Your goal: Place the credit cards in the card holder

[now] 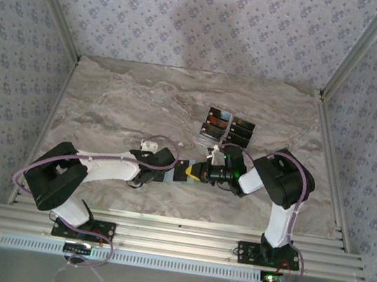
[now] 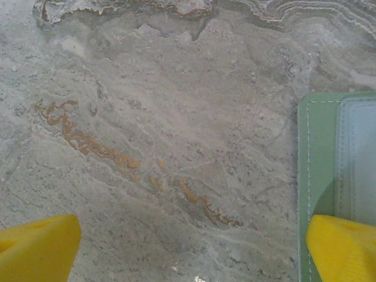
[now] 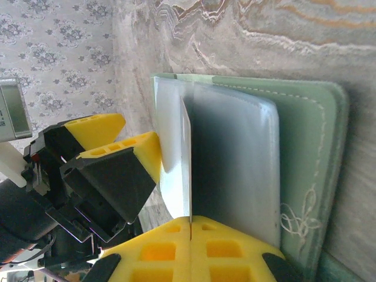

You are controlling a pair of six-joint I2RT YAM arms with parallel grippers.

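I have my right gripper (image 3: 191, 226) clamped on a thin glossy black credit card (image 3: 185, 158), seen edge-on against the grey-blue inside of the flat pale green card holder (image 3: 305, 153). The holder lies open on the marbled grey surface (image 2: 176, 117). My left gripper (image 2: 194, 247) stands wide apart at the holder's left edge. More black cards (image 1: 228, 125) lie just beyond, on the far side.
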